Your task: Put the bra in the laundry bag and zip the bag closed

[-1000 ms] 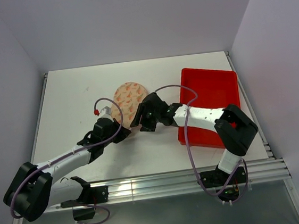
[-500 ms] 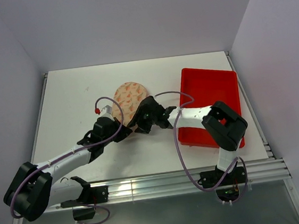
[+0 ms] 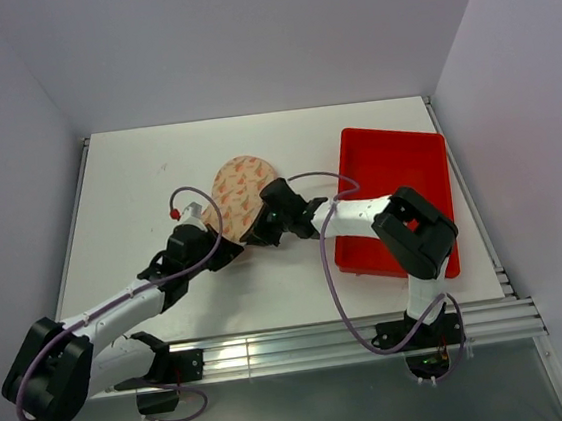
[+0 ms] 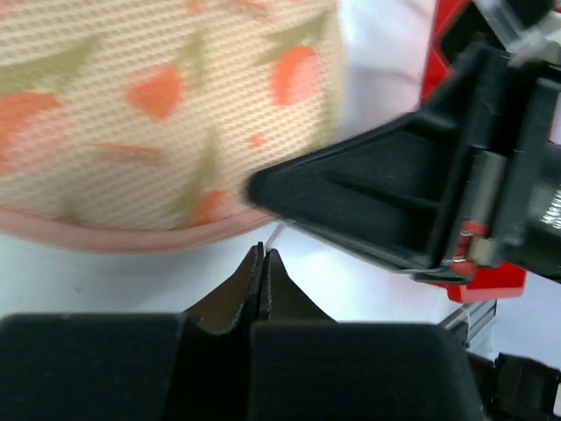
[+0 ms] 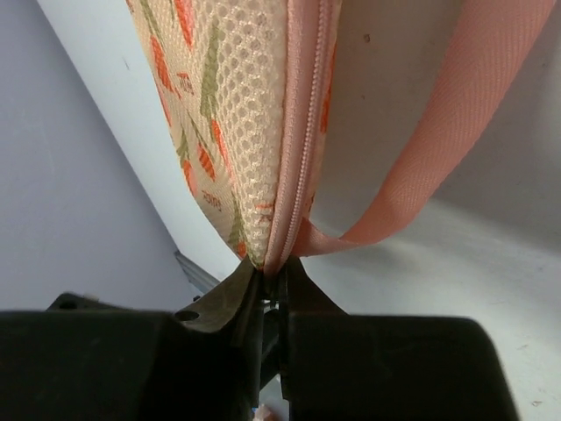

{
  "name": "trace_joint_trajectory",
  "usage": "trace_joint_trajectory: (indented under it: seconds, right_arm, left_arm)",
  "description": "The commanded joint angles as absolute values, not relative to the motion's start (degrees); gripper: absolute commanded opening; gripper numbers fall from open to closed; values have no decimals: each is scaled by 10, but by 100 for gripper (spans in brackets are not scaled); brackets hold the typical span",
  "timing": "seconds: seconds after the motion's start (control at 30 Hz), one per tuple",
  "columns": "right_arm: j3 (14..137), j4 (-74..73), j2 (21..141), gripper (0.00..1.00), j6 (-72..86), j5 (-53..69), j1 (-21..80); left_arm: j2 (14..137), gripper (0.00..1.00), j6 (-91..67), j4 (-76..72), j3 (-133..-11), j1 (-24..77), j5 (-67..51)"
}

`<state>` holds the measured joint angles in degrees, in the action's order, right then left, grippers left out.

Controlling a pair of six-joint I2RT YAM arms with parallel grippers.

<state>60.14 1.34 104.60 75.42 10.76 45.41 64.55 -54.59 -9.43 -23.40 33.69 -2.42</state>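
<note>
Both arms stretch low across the table point(image 3: 128, 186) to the laundry bag point(image 3: 238, 187) lying mid-table. The right gripper point(image 5: 273, 272) is pinched on the bag's end by the pink loop point(image 5: 456, 132), while the left gripper point(image 4: 263, 256) is clenched tight just short of the rim. The zipper point(image 5: 304, 132) looks closed where it shows and the contents are hidden; a red tray point(image 3: 398, 173) sits to the right.

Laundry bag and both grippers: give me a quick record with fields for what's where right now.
laundry bag: lying on the table, left of the red tray
zipper: looks closed along the stretch the right wrist view shows
pink loop: slack, running off from the gripped end
right gripper: pinched on the bag's zipper edge at its near end
left gripper: shut, holding a thin bit at the bag's end, just short of the bag's pink rim
bra: not visible in any view
</note>
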Motion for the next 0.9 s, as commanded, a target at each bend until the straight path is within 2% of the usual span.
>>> trace_joint_trajectory:
  seconds: [0.0, 0.3, 0.57, 0.67, 0.7, 0.8, 0.87]
  right_arm:
    - [627, -18, 1046, 5, 711, 52, 411]
    - [633, -52, 1038, 6, 656, 64, 374]
    - [643, -55, 1037, 6, 649, 76, 382]
    - [649, -62, 1037, 20, 641, 75, 388]
    - [646, -62, 1035, 32, 641, 75, 388]
    - [632, -55, 1030, 54, 639, 76, 389]
    - [617, -48, 1027, 57, 643, 73, 389]
  left_arm:
    - [631, 0, -556, -84, -212, 299, -54]
    - [624, 0, -554, -69, -195, 260, -62]
    - [621, 0, -536, -139, -206, 267, -124]
    - [620, 0, -529, -137, -215, 269, -125]
    - [624, 0, -528, -137, -217, 269, -127]
    - [633, 0, -532, -148, -218, 272, -134]
    - [635, 0, -535, -155, -216, 275, -134]
